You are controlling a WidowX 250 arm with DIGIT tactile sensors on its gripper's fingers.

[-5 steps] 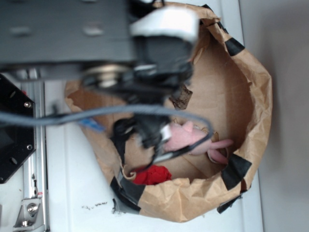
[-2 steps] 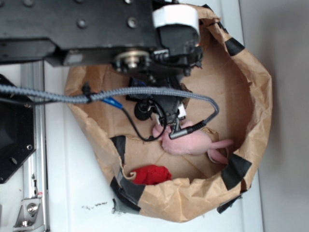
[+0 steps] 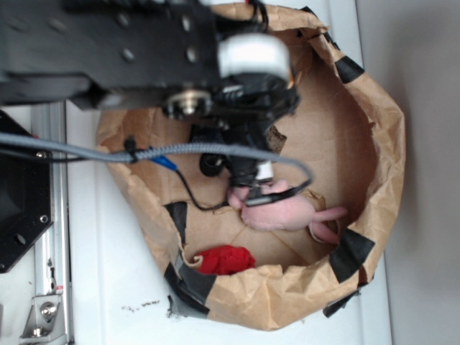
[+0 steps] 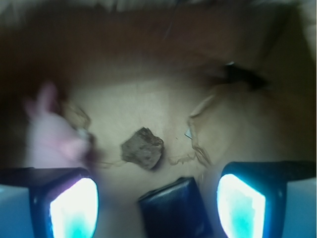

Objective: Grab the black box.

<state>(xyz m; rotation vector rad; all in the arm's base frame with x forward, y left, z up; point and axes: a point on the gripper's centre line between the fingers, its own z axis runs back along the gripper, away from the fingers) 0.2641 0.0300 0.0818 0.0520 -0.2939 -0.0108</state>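
Note:
The black box (image 4: pixel 176 208) lies flat on the floor of the brown paper bag, glossy and dark, between my two fingers and nearer the right one. My gripper (image 4: pixel 157 208) is open above it; the left fingertip (image 4: pixel 72 206) and the right fingertip (image 4: pixel 242 206) glow pale cyan on either side and do not touch the box. In the exterior view the gripper (image 3: pixel 248 172) reaches down into the bag (image 3: pixel 374 144) and the arm hides the box.
A brown rough lump (image 4: pixel 142 148) lies just beyond the box. A pink plush (image 3: pixel 287 212) lies in the bag, close to my left finger in the wrist view. A red cloth item (image 3: pixel 226 260) sits near the bag's lower wall. Black tape patches (image 3: pixel 351 253) mark the rim.
The arm has lowered; the gripper now sits lower and further inside the bag, close beside the pink plush. Between 0.4 s ago and now it shifted only slightly.

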